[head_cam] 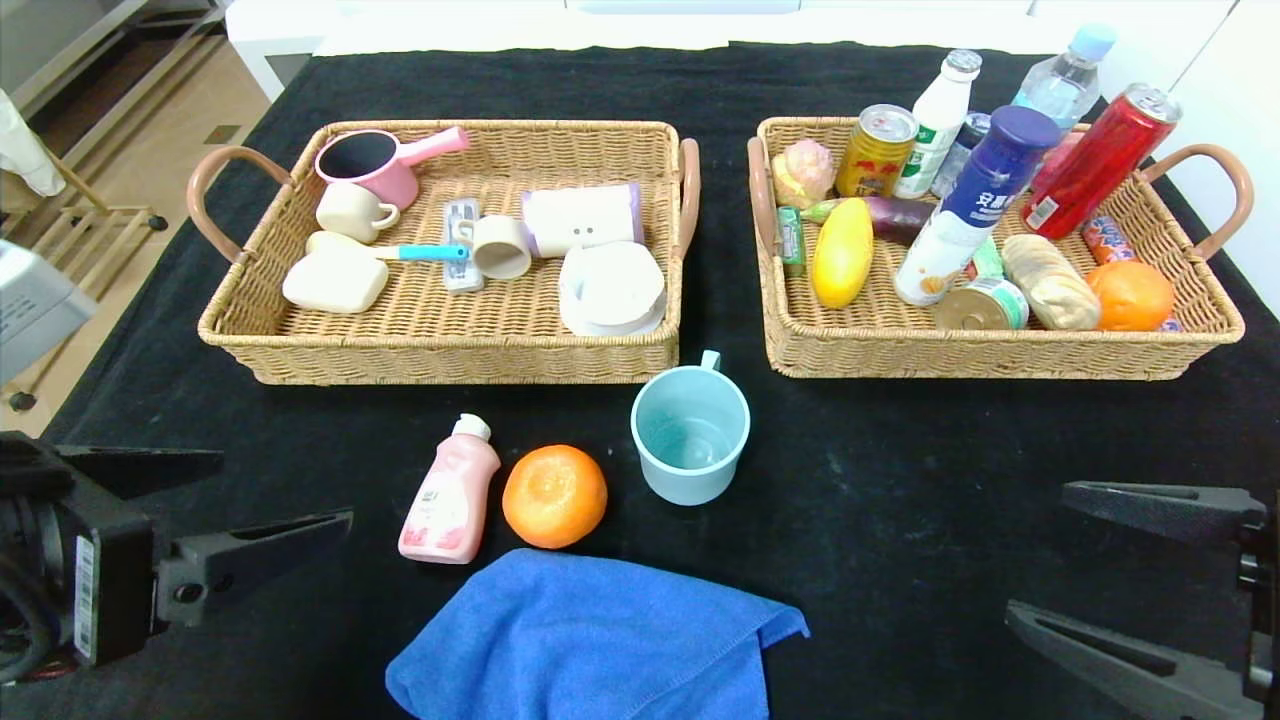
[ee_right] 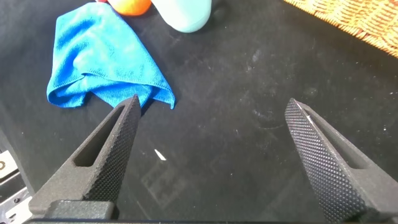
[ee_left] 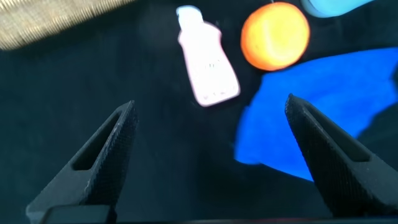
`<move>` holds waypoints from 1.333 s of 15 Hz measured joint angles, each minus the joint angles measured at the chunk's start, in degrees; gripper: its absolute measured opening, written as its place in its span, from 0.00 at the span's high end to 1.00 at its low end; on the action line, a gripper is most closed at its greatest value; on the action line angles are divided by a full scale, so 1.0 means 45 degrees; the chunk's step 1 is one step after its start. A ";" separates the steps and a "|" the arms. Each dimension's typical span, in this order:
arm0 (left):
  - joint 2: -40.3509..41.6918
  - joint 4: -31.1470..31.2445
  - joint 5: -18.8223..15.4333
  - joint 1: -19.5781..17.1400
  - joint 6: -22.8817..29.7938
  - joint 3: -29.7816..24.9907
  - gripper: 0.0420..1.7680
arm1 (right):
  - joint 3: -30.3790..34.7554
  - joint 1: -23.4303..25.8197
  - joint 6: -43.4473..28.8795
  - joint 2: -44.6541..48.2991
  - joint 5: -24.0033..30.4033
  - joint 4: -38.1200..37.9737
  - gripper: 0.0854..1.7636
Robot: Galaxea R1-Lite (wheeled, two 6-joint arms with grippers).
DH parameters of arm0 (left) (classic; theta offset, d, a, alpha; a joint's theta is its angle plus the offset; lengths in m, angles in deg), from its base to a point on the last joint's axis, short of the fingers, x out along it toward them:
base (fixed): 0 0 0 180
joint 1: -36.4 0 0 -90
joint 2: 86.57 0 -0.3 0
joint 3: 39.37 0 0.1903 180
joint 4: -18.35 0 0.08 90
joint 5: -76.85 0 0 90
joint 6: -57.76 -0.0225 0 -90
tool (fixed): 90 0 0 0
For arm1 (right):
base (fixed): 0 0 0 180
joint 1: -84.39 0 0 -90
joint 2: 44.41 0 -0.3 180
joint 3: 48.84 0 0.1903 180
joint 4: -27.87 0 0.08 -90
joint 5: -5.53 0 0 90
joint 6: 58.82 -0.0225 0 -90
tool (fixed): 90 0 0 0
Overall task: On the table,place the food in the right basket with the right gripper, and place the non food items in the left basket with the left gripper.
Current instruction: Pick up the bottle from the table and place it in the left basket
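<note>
Blue towel [head_cam: 590, 640] nearest, at bench [head_cam: 900, 480] front edge, unsorted. Behind it pink bottle [head_cam: 450, 490], orange [head_cam: 554, 496], teal mug [head_cam: 690, 435] wait on cloth, between front edge and baskets. Left basket [head_cam: 440, 340] and right basket [head_cam: 1000, 350] already stocked; white-and-blue bottle [head_cam: 975, 205] lies in right one. Left end effector [head_cam: 275, 495] and right end effector [head_cam: 1050, 555] spread wide, empty, at front corners. Judgement: one food, three non-food items remain.

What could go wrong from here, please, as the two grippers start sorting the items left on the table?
The orange lies between the pink bottle and the teal mug, close beside the bottle, so the open right gripper reaching for it may knock a neighbour, and the round fruit could roll. The right basket is already crowded, so a dropped orange might bounce out.
</note>
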 joint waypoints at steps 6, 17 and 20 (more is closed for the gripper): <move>-0.2316 0.1899 0.1612 0.0756 0.1604 0.1850 0.03 | -0.0038 0.0016 -0.0008 0.0160 -0.0024 -0.0005 0.03; -0.4356 0.1636 0.2620 0.1273 0.2159 0.1937 0.03 | 0.0000 0.0141 0.0016 0.0190 -0.0024 0.0000 0.03; -0.4773 0.1219 0.2712 0.1273 0.2343 0.1880 0.03 | 0.0019 0.0141 0.0011 0.0179 -0.0016 -0.0005 0.03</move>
